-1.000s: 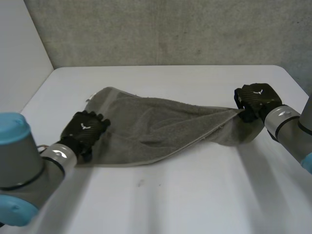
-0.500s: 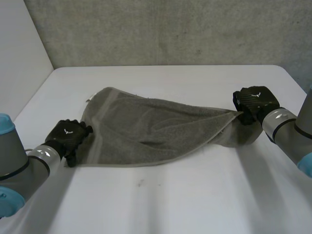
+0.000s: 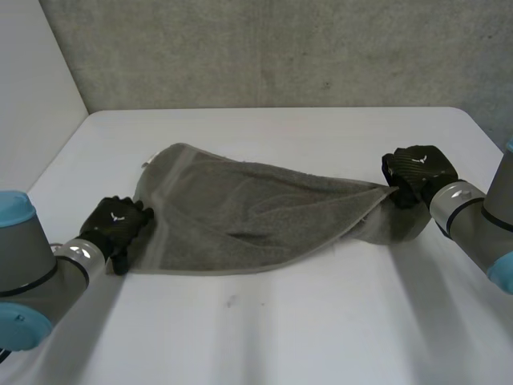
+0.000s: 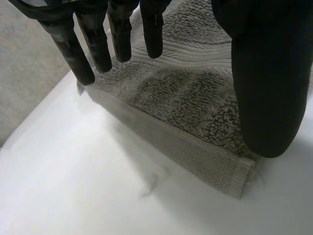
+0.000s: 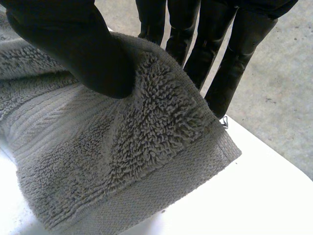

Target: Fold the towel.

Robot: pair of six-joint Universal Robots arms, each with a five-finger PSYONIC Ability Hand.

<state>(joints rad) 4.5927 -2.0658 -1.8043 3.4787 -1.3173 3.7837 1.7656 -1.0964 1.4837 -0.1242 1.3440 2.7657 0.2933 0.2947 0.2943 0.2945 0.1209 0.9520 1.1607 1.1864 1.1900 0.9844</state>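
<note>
The grey terry towel (image 3: 256,212) lies across the middle of the frame on the white table (image 3: 280,321). It is stretched into a long slanting shape, not spread flat, and its far left corner points toward the grey wall (image 3: 280,48) at the top.

At centre right, the right hand (image 3: 417,170) has hold of the towel's end. In its wrist view the thumb (image 5: 83,44) presses down on the pile and the fingers (image 5: 234,58) sit behind the fold, so the cloth is pinched between them and raised off the table. I take it that this grip keeps the cloth taut and ready to be carried over.

At lower left, the left hand (image 3: 119,220) sits at the towel's near left corner. Its wrist view shows straight, spread fingers (image 4: 122,34) over the pile and the thumb (image 4: 264,73) over the hemmed corner, well apart from them. It grips nothing; whether the thumb touches the cloth I cannot tell. It looks placed to take that corner, so that both ends can lift together.

No neat fold has been made yet.
</note>
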